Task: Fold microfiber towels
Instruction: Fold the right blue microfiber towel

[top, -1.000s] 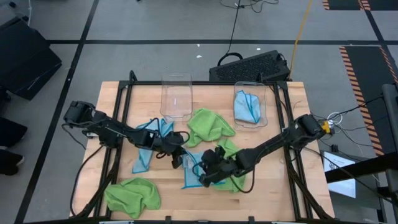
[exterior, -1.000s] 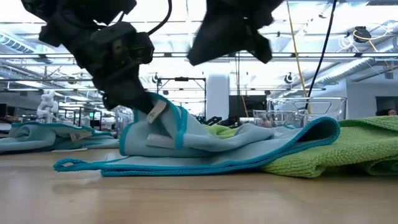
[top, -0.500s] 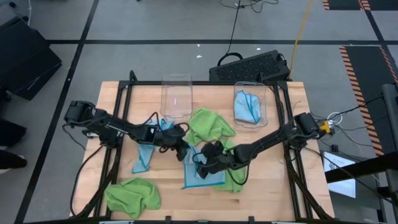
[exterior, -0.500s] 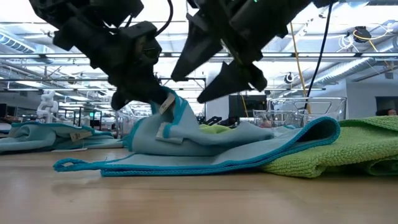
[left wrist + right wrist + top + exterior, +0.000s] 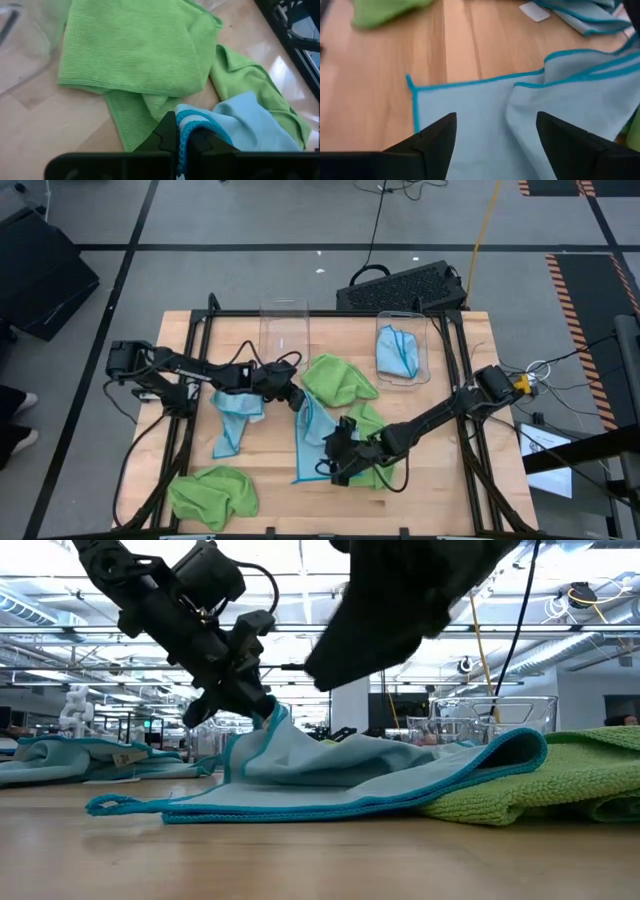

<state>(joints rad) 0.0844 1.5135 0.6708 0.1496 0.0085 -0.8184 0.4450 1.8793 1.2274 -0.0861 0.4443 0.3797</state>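
Left end effector (image 5: 293, 399): closed on the teal-bound edge of the light blue towel (image 5: 313, 442), raising that edge above the surface (image 5: 440, 490); the wrist view shows the hem pinched between the two dark fingers (image 5: 167, 135)

Right end effector (image 5: 335, 467): fingers apart, holding nothing, hovering low over the near part of the same towel; its wrist view shows flat blue cloth and a free corner between the fingers (image 5: 437, 132)

Towel position: middle of the surface, near end lying flat, far end lifted by the left arm, one side lapping onto a lime green towel (image 5: 372, 432)

Other cloths: second green towel (image 5: 337, 380) just beyond the lifted edge, a third (image 5: 212, 490) at the near left corner, another blue towel (image 5: 234, 415) under the left arm, one blue towel (image 5: 398, 352) inside the clear bin (image 5: 420, 330)

Risk, slip: grip is on the hem only; a sharp pull could draw the binding out of the fingers and drop the fold

Risk, drag: nothing pins the near end, so pulling the raised edge across may slide the whole cloth rather than fold it

Risk, snag: the overlapped green towel may be carried along or caught into the fold

Risk, misalignment: the cloth is already creased near the middle, so edges may meet skewed

Risk, contact: both arms work close together over one cloth; crossing paths could collide
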